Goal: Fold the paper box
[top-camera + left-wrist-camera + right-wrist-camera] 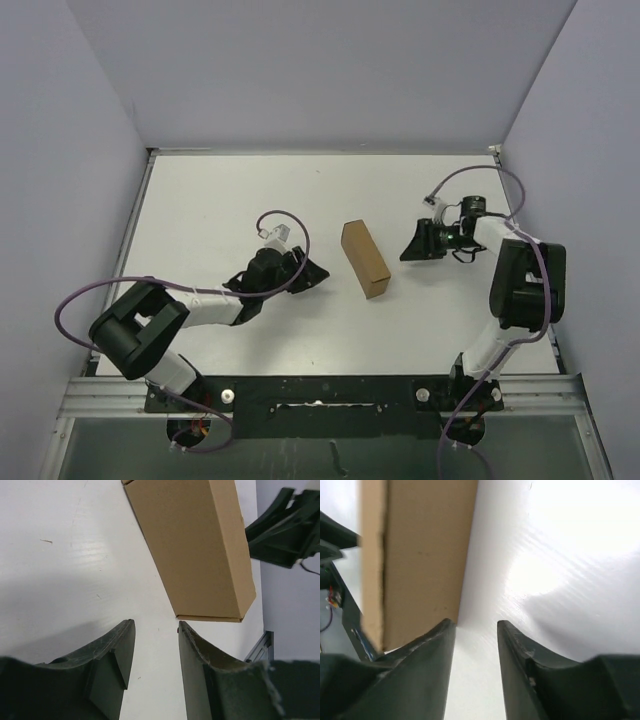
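Box looks folded; my fingers stand off it on both sides, holding nothing.

The paper box (365, 259) lies on the surface (230, 190) between my two arms as a long closed carton. The faces I can see are flat and I see no loose flap or tab, though the underside is hidden. My left fingers (305, 272) are part-spread and empty, just short of one end. My right fingers (415, 242) are part-spread and empty beside its long side. I judge the folding done, unless an unseen tuck is left.
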